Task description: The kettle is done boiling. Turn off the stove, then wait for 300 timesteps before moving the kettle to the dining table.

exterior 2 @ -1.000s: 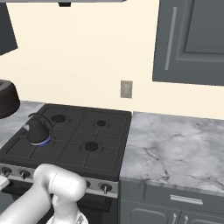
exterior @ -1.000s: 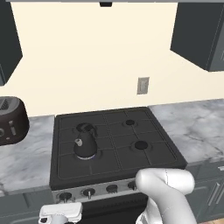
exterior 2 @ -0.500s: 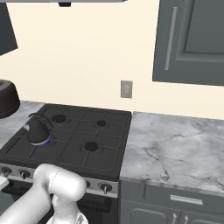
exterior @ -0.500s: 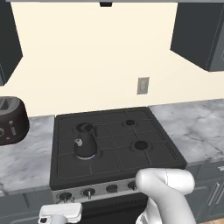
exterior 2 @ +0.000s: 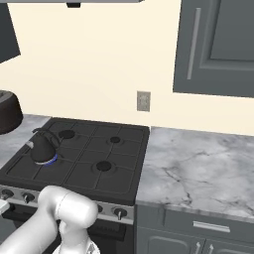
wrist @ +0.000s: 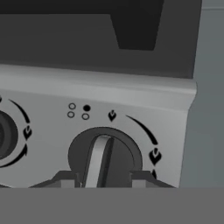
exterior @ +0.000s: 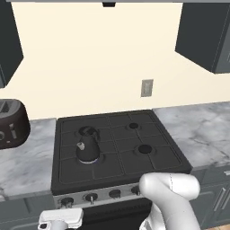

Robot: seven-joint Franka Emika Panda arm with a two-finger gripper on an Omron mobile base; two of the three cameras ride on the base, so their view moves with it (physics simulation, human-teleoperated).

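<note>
The black kettle [exterior: 87,148] [exterior 2: 42,147] stands on the front left burner of the stove [exterior: 130,152] [exterior 2: 99,149], with a ring of blue flame under it. My hand [exterior: 60,218] hangs low in front of the stove's silver knob strip, at its left end. In the hand view my gripper [wrist: 103,179] faces a round black knob [wrist: 105,153] with a silver bar that stands nearly upright. One dark fingertip [wrist: 65,178] sits against each side of the knob. The dining table is out of view.
A dark brown toaster [exterior: 11,123] [exterior 2: 7,111] sits on the worktop left of the stove. A marble worktop [exterior: 197,130] [exterior 2: 198,168] runs to the right. A second knob [wrist: 6,135] lies just left of the gripped one. Dark wall cabinets [exterior 2: 218,44] hang above.
</note>
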